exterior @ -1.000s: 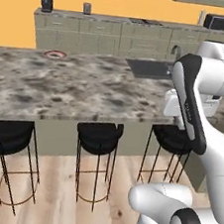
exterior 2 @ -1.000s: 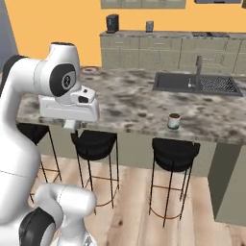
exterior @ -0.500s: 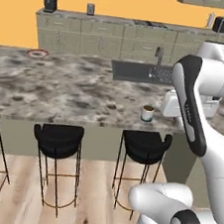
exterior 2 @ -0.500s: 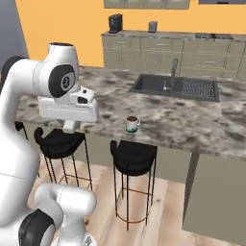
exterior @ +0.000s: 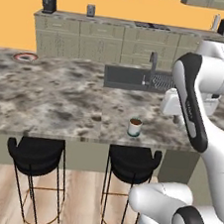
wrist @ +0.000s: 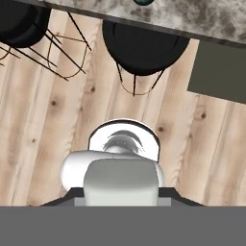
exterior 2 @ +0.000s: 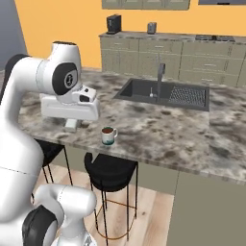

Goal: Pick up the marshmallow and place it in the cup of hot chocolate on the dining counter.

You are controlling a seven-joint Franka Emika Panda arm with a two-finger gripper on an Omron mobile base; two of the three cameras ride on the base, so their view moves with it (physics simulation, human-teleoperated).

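- The gripper's finger state cannot be told; the white boxy hand (exterior 2: 69, 106) is held folded back over the near edge of the long grey-brown mottled stone dining counter (exterior: 50, 101).
- The small white mug of brown hot chocolate (exterior: 135, 127) stands near that edge, just beside the hand (exterior 2: 108, 136).
- The marshmallow cannot be made out.
- Judged best: the marshmallow should be located before any reach is made.
- No legible writing or brand is seen.

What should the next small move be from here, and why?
Probably look for the marshmallow before reaching. The cup of hot chocolate stands near the front edge of the dining counter, but no whitish lump can be made out near it, and the hand camera looks down at wooden floor and a black stool.
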